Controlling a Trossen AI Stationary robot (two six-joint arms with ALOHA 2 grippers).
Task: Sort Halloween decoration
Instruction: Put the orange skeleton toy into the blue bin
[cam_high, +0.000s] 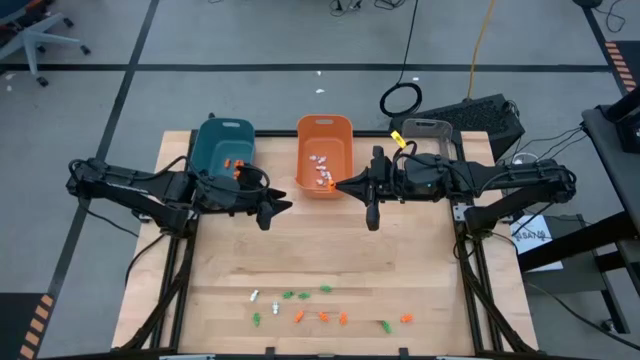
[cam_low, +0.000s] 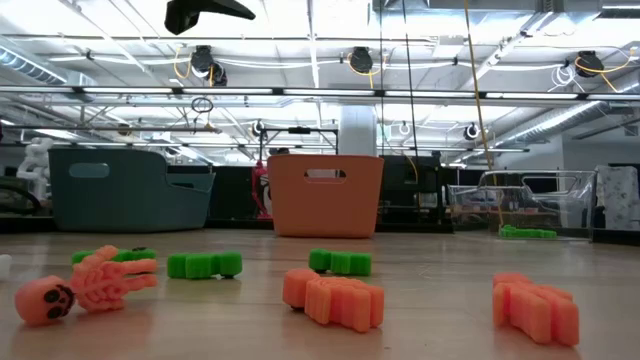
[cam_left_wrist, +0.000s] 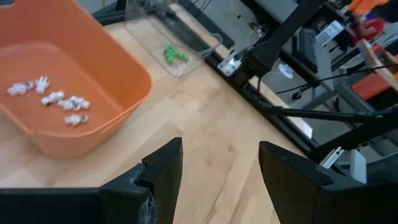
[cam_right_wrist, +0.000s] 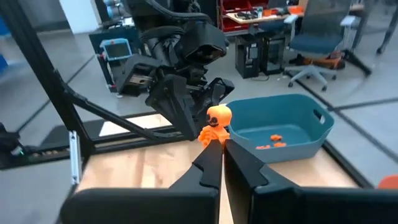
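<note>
Wooden desk (cam_high: 320, 270) carries it all: the right claw (cam_right_wrist: 216, 138), clamped on an orange skeleton (cam_right_wrist: 217, 119), hangs over the orange bin's (cam_high: 324, 128) right rim, the teal bin (cam_high: 223, 140) of orange pieces lying further left beyond the left claw (cam_left_wrist: 219, 163), whose fingers stand apart.

Left gripper (cam_left_wrist: 217, 171) open over table – orange bin (cam_left_wrist: 118, 81) w/ white trinkets (cam_left_wrist: 53, 99) ahead.
</note>
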